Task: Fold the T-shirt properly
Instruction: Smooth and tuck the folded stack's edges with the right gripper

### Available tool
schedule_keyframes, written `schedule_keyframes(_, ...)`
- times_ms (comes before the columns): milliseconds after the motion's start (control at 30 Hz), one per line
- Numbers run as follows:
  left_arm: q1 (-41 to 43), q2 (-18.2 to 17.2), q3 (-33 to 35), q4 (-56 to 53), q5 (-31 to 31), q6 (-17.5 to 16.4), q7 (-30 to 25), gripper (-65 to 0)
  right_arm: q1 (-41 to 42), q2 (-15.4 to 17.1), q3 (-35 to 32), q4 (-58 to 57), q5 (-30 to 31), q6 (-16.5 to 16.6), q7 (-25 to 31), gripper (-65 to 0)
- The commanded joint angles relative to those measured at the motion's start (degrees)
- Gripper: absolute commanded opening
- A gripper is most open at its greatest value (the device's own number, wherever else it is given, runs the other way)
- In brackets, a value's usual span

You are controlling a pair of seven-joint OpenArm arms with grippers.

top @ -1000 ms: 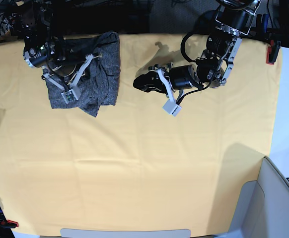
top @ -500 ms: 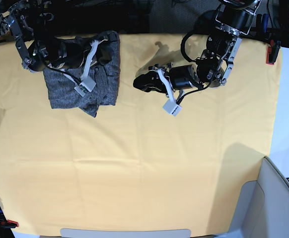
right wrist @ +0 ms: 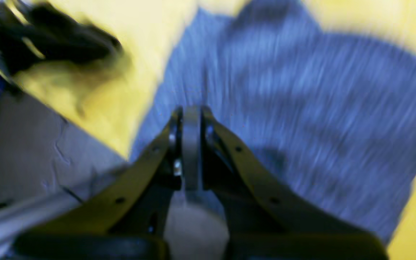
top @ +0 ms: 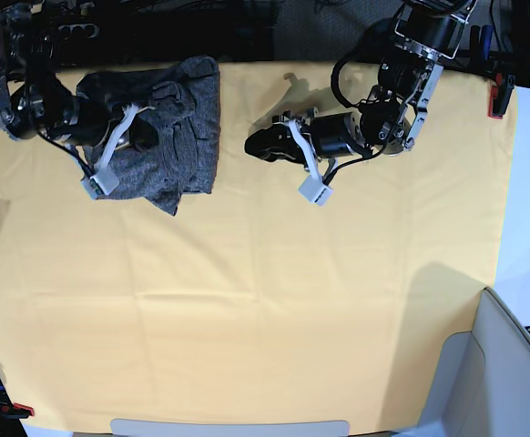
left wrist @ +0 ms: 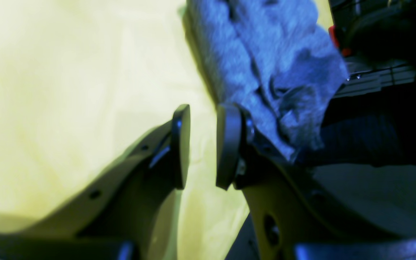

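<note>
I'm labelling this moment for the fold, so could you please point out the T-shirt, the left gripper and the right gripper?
T-shirt (top: 188, 137): base view, on its bunched grey knit body.
Left gripper (left wrist: 202, 144): left wrist view, in the gap between its fingertips.
Right gripper (right wrist: 190, 144): right wrist view, where its shut fingertips meet.

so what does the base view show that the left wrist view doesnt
Only the base view shows the whole yellow table cloth, both arms, and the right gripper over the T-shirt, which lies folded in a bundle at the far corner on that arm's side.

Only the left wrist view shows the left gripper up close: jaws apart with nothing between them.

Both show the grey T-shirt and the yellow cloth under it.
</note>
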Motion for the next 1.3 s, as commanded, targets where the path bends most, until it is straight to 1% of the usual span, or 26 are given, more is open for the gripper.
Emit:
schedule_keyframes(0, -0.99, -0.23, -0.36, 0.99, -1.42, -0.72, -1.11, -52.1, -1.09, 0.75, 0.28, 0.98, -0.93, 0.34, 0.48, -65.0)
schedule_keyframes(133, -0.99, -0.23, -0.36, 0.99, -1.42, -0.72, -1.11, -52.1, -5.92, 0.66, -3.24, 1.16, -8.31, 0.34, 0.48, -65.0)
schedule_keyframes(200, -0.99, -0.23, -0.36, 0.99, -1.42, -0.72, -1.11, -52.1, -7.42, 0.66, -5.78, 1.51, -10.42, 0.34, 0.48, -65.0)
schedule_keyframes(300, -0.99, -0.23, -0.36, 0.99, -1.33, -0.72, -1.11, -52.1, -8.03, -0.92, -10.0, 1.51, -10.86, 0.34, 0.57, -65.0)
schedule_keyframes(433, -0.99, -0.14, -0.27, 0.99, -1.33, -0.72, -1.11, -52.1, -6.54, -3.38, -15.54, 1.51, -10.86, 0.34, 0.57, -65.0)
schedule_keyframes(500, -0.99, -0.14, -0.18, 0.99, -1.33, -0.72, -1.11, -52.1, -5.92, -4.17, -17.39, 1.51, -10.95, 0.34, 0.57, -65.0)
schedule_keyframes(600, -0.99, -0.14, -0.27, 0.99, -1.33, -0.72, -1.11, -52.1, -4.96, -5.32, -17.92, 1.51, -10.95, 0.34, 0.57, -65.0)
schedule_keyframes(700, -0.9, -0.14, -0.27, 0.99, -1.33, -0.72, -1.11, -52.1, -3.64, -5.93, -17.3, 1.6, -10.86, 0.34, 0.57, -65.0)
schedule_keyframes(833, -0.9, -0.14, -0.27, 0.91, -1.33, -0.72, -1.11, -52.1, 0.67, -6.2, -17.04, 1.77, -10.68, 0.34, 0.75, -65.0)
schedule_keyframes(867, -0.9, -0.14, -0.27, 0.91, -1.33, -0.72, -1.19, -52.1, 1.9, -6.81, -16.33, 1.77, -10.68, 0.34, 0.75, -65.0)
schedule_keyframes(967, -0.9, -0.14, -0.27, 0.91, -1.33, -0.72, -1.46, -52.1, 4.8, -10.06, -12.73, 1.77, -10.6, 0.34, 1.19, -65.0)
schedule_keyframes(1033, -0.9, -0.14, -0.27, 0.91, -1.33, -0.72, -1.46, -52.1, 7.35, -11.29, -12.03, 1.68, -10.6, 0.34, 4.09, -65.0)
schedule_keyframes(1100, -0.9, -0.14, -0.27, 0.91, -1.33, -0.72, -1.46, -52.1, 8.85, -11.56, -10.88, 1.68, -10.6, 0.34, 5.94, -65.0)
schedule_keyframes(1167, -0.9, -0.14, -0.27, 0.91, -1.33, -0.72, -1.46, -52.1, 8.93, -12.7, -8.07, 1.68, -10.6, 0.34, 6.46, -65.0)
schedule_keyframes(1233, -0.64, -0.14, -0.27, 0.91, -1.33, -0.72, -1.46, -52.1, 8.67, -12.61, -4.73, 1.68, -10.6, 0.34, 6.46, -65.0)
schedule_keyframes(1267, -0.11, -0.14, -0.36, 0.91, -1.33, -0.72, -1.46, -52.1, 8.58, -11.91, -2.97, 1.6, -10.6, 0.34, 6.46, -65.0)
